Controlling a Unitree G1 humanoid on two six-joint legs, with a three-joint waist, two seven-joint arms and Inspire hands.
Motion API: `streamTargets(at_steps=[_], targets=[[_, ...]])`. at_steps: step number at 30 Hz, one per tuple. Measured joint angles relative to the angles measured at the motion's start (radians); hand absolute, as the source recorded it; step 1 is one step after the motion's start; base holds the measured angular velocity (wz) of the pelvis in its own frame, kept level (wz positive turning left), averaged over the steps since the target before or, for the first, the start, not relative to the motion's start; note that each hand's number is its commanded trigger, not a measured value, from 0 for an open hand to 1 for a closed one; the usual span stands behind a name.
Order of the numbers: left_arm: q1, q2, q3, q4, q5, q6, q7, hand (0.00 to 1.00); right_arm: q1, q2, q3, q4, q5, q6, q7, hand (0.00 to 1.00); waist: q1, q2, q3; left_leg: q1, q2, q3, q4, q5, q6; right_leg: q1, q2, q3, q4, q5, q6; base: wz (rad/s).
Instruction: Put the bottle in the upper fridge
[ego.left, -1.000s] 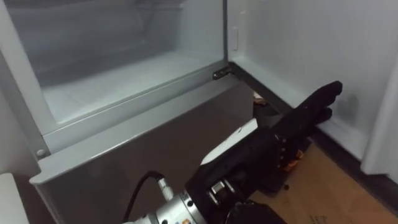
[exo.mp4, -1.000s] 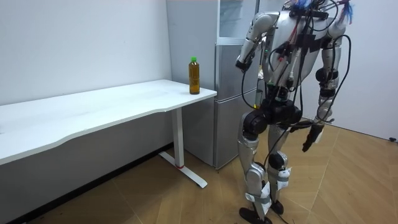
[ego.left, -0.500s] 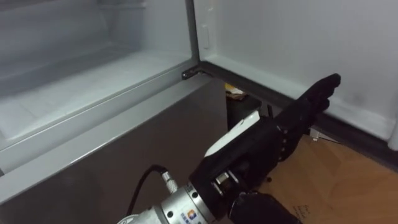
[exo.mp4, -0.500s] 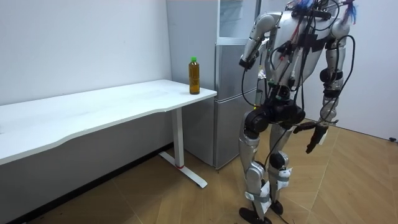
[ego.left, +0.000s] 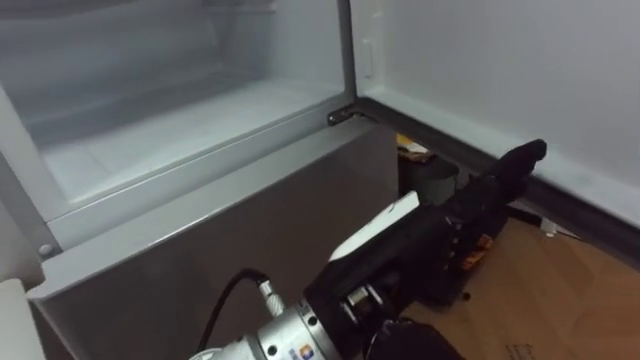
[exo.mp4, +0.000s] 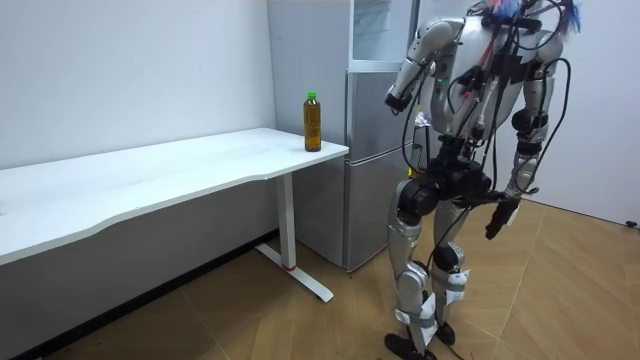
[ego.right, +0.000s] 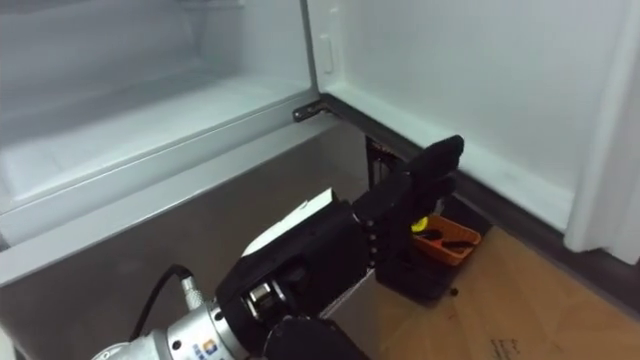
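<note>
While one bottle (exo.mp4: 313, 121) tops one table (exo.mp4: 150, 185), one fridge (exo.mp4: 365, 180) gapes.

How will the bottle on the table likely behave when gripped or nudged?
The bottle is tall and slim, upright near the white table's corner, so a sideways nudge would probably tip it. It looks nearly full of amber liquid, so likely heavy for its size. Toppled, it would probably roll.
</note>
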Motion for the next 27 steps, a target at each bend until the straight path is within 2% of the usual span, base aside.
streamTargets(at_steps=[2,5,8,10,11,14,18,20,22,26,27], targets=[[0.008,0.003,0.000,-0.011,0.001,-0.001,0.002,0.00,-0.003,0.008,0.013,-0.005,-0.011,0.000,-0.007,0.00,0.012,-0.003,-0.0004,-0.013,-0.006,-0.028,0.002,0.007,0.002,-0.004,-0.006,-0.019,0.001,-0.003,-0.002,0.33],[0.013,0.004,0.002,-0.045,0.011,-0.001,0.007,0.00,-0.005,0.009,0.024,-0.016,-0.011,0.000,-0.020,0.00,0.055,-0.005,0.0000,-0.030,-0.013,-0.057,0.000,0.021,0.004,-0.009,-0.016,-0.048,0.001,-0.005,-0.004,0.32],[0.014,0.003,0.002,-0.060,0.050,-0.025,0.022,0.00,-0.014,0.010,0.045,-0.033,-0.008,-0.011,-0.024,0.00,0.086,-0.015,-0.0049,-0.039,-0.018,-0.101,0.000,0.025,0.002,-0.001,-0.023,-0.092,-0.001,-0.009,-0.009,0.40],[0.017,0.002,0.022,-0.070,0.087,-0.028,0.037,0.00,-0.030,0.010,0.058,-0.036,-0.008,-0.025,-0.024,0.00,0.123,-0.022,-0.0085,-0.046,-0.019,-0.121,0.000,0.028,0.000,0.003,-0.027,-0.121,-0.004,-0.010,-0.011,0.27],[0.020,0.001,0.029,-0.078,0.101,-0.028,0.044,0.00,-0.037,0.010,0.060,-0.036,-0.011,-0.024,-0.024,0.00,0.128,-0.023,-0.0095,-0.049,-0.020,-0.127,0.000,0.030,0.001,0.003,-0.030,-0.131,-0.006,-0.011,-0.011,0.34],[0.035,-0.006,0.052,-0.118,0.139,-0.028,0.068,0.00,-0.049,0.019,0.063,-0.035,-0.014,-0.022,-0.019,0.00,0.143,-0.029,-0.0120,-0.062,-0.034,-0.185,-0.002,0.044,0.005,0.021,-0.045,-0.190,-0.016,-0.017,-0.010,0.57],[0.049,-0.007,0.100,-0.136,0.158,-0.029,0.087,0.00,-0.051,0.037,0.063,-0.034,-0.024,-0.021,-0.011,0.00,0.164,-0.033,-0.0125,-0.063,-0.044,-0.220,-0.002,0.051,0.006,0.039,-0.053,-0.226,-0.018,-0.024,-0.009,0.34],[0.071,-0.005,0.136,-0.155,0.161,-0.029,0.097,0.00,-0.042,0.048,0.062,-0.035,-0.044,-0.020,-0.006,0.00,0.165,-0.042,-0.0179,-0.068,-0.051,-0.248,0.000,0.056,0.007,0.046,-0.062,-0.258,-0.016,-0.033,-0.007,0.41],[0.086,-0.005,0.163,-0.178,0.178,-0.030,0.110,0.00,-0.041,0.049,0.061,-0.035,-0.052,-0.020,-0.007,0.00,0.170,-0.048,-0.0222,-0.070,-0.053,-0.263,0.000,0.056,0.007,0.050,-0.064,-0.272,-0.016,-0.035,-0.006,0.23],[0.100,-0.005,0.200,-0.194,0.179,-0.043,0.142,0.00,-0.041,0.054,0.061,-0.033,-0.057,-0.020,-0.014,0.00,0.192,-0.056,-0.0244,-0.065,-0.054,-0.286,0.000,0.056,0.008,0.070,-0.067,-0.290,-0.018,-0.036,-0.005,0.16],[0.104,-0.005,0.217,-0.202,0.184,-0.044,0.156,0.00,-0.041,0.056,0.063,-0.033,-0.062,-0.020,-0.018,0.00,0.207,-0.055,-0.0252,-0.063,-0.056,-0.286,0.000,0.056,0.008,0.075,-0.068,-0.291,-0.018,-0.037,-0.003,0.09]])
